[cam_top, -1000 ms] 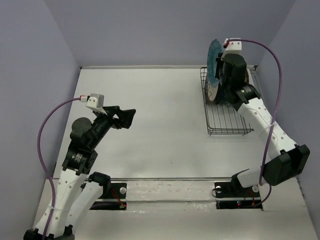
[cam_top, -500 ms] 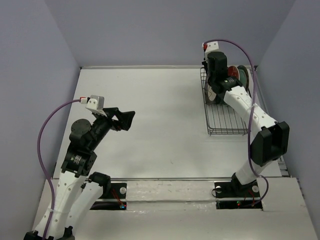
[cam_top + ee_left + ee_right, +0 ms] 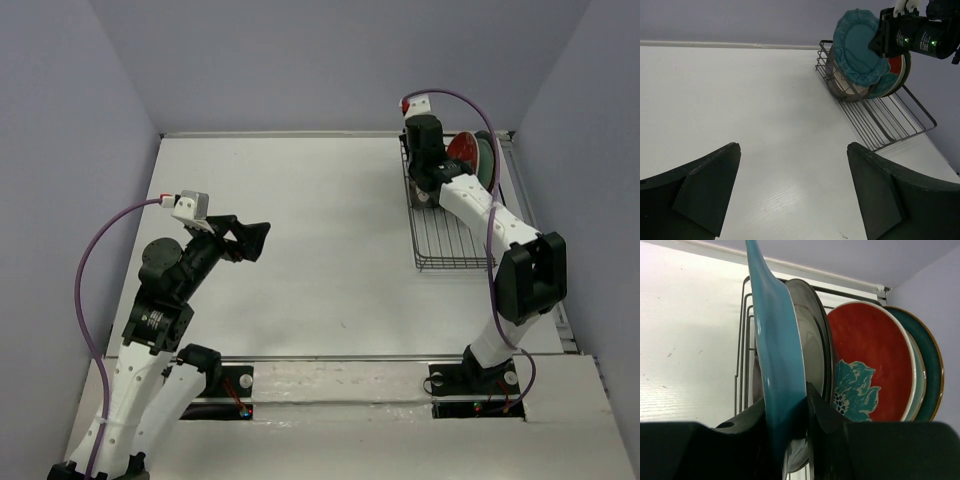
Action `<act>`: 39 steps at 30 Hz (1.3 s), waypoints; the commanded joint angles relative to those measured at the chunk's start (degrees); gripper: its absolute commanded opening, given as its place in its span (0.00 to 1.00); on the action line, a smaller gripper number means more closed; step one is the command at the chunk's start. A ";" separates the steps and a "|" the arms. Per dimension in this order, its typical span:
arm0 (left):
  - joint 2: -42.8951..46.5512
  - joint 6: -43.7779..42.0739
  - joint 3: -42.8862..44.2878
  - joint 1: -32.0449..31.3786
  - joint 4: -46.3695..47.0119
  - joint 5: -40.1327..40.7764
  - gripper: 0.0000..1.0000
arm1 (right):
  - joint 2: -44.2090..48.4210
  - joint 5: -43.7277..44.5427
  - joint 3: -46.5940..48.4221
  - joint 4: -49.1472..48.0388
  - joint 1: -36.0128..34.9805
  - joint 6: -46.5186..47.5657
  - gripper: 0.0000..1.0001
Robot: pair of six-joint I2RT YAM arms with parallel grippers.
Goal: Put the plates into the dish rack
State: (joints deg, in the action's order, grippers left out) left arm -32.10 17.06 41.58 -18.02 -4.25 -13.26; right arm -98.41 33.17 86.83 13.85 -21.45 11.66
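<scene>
Since the dish rack (image 3: 880, 120) only holds it on edge, my right gripper (image 3: 785, 415) clamps the scalloped teal plate (image 3: 775, 340) upright at the rack's far-left corner; my left gripper (image 3: 792, 192) gapes empty over the table (image 3: 715, 90).

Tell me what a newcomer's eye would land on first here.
The scalloped teal plate stands out, pinched upright on edge in the right gripper at the dish rack in the table's far right corner. Beyond it in the rack stands the red-and-teal floral plate, the brightest thing in view. The left gripper hangs open above the white table.
</scene>
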 commanded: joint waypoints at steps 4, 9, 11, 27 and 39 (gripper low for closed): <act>0.10 -0.80 -0.36 -0.35 1.35 -0.72 0.99 | 1.29 2.34 -1.56 -10.86 0.27 -5.85 0.07; 0.10 -0.80 -0.36 -0.35 1.35 -0.72 0.99 | 0.33 1.72 -3.42 -10.86 0.27 -8.58 0.07; 0.10 -0.71 -0.36 -0.35 1.35 -0.72 0.99 | 0.06 1.72 -4.38 -10.86 0.79 -9.81 0.07; -0.33 -0.54 -0.45 -0.35 1.35 -0.54 0.99 | -1.78 3.66 -9.22 -10.69 0.80 -18.60 0.07; -1.39 -0.45 -0.54 -0.35 1.26 -0.54 0.99 | -0.91 5.68 -6.94 -7.96 1.33 -22.56 0.64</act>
State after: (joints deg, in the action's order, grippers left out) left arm -32.95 17.04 41.58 -18.02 -4.45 -13.23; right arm -100.68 35.62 77.89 7.84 -20.91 -8.93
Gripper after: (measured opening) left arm 0.990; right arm 0.580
